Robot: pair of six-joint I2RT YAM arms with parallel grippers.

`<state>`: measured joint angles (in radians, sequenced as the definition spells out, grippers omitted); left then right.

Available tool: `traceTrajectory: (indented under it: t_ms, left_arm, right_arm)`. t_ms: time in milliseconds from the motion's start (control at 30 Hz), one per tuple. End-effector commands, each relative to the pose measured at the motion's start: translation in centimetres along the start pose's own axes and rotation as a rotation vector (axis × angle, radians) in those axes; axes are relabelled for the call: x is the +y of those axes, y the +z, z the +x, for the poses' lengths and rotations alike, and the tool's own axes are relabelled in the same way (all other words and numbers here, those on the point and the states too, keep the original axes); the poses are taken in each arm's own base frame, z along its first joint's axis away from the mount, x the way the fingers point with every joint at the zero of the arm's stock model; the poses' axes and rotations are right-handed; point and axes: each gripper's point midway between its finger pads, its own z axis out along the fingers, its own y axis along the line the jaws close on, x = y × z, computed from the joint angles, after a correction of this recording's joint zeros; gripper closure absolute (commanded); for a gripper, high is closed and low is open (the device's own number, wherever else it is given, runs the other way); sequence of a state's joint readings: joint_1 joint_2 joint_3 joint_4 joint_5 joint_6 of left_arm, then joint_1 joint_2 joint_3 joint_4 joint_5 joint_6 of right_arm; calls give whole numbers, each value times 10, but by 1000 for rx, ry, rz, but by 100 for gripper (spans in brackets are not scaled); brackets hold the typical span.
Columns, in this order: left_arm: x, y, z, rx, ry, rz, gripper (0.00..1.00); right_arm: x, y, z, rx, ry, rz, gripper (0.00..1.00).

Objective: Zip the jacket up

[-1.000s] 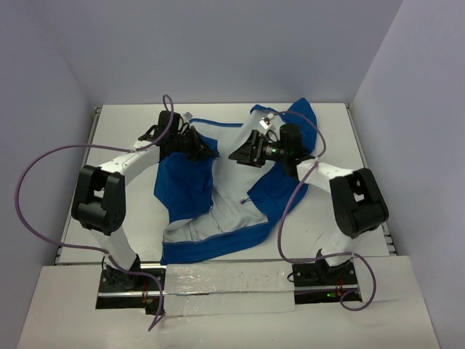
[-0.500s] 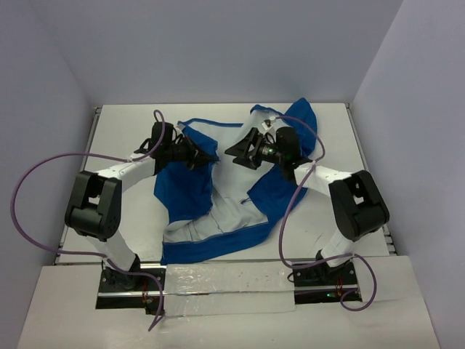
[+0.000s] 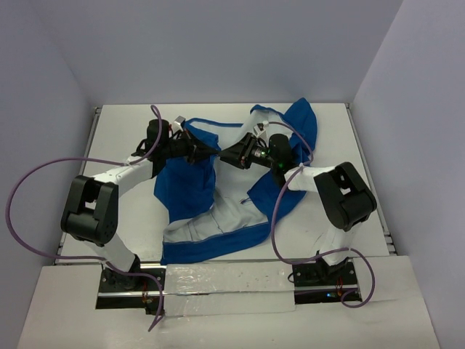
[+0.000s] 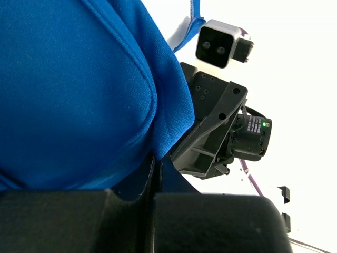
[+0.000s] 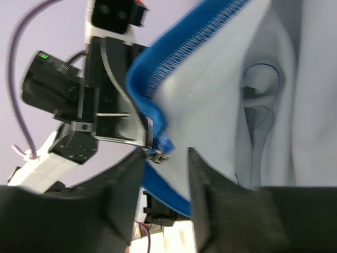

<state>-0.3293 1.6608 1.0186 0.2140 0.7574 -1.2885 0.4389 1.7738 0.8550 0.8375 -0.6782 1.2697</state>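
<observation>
At the left gripper (image 4: 156, 168): pinched tight on a blue fold of the jacket (image 4: 79, 95), cloth bulging above and left of the tips. At the right gripper (image 5: 165, 158): parted, straddling the jacket's blue zipper edge, metal slider (image 5: 157, 154) between the tips, pale lining (image 5: 210, 105) spreading rightward

Centre: jacket (image 3: 189, 193) covers worktop (image 3: 116, 127) from near edge almost to far edge.
Centre far: left gripper (image 3: 211, 153), right gripper (image 3: 227, 155) crowd together; narrow gap.
Left, right edges: bare strips, passable.
Left edge: cable (image 3: 43, 164) loops alongside.
</observation>
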Motion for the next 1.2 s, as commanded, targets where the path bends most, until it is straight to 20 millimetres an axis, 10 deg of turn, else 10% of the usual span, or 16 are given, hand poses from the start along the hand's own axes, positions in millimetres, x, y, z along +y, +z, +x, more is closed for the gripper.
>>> traceTrajectory:
  t_ms: [0, 667, 900, 1167]
  left_arm:
    - [-33, -10, 3, 9, 67, 102, 100]
    - [-36, -13, 7, 18, 66, 121, 100]
    - [-32, -15, 10, 21, 67, 114, 100]
    - [-39, -23, 7, 14, 65, 146, 20]
  right_arm:
    - [19, -1, -3, -17, -51, -103, 62]
    - [27, 4, -12, -40, -74, -150, 64]
    - [37, 1, -13, -52, -100, -169, 100]
    - [36, -7, -4, -8, -136, -170, 100]
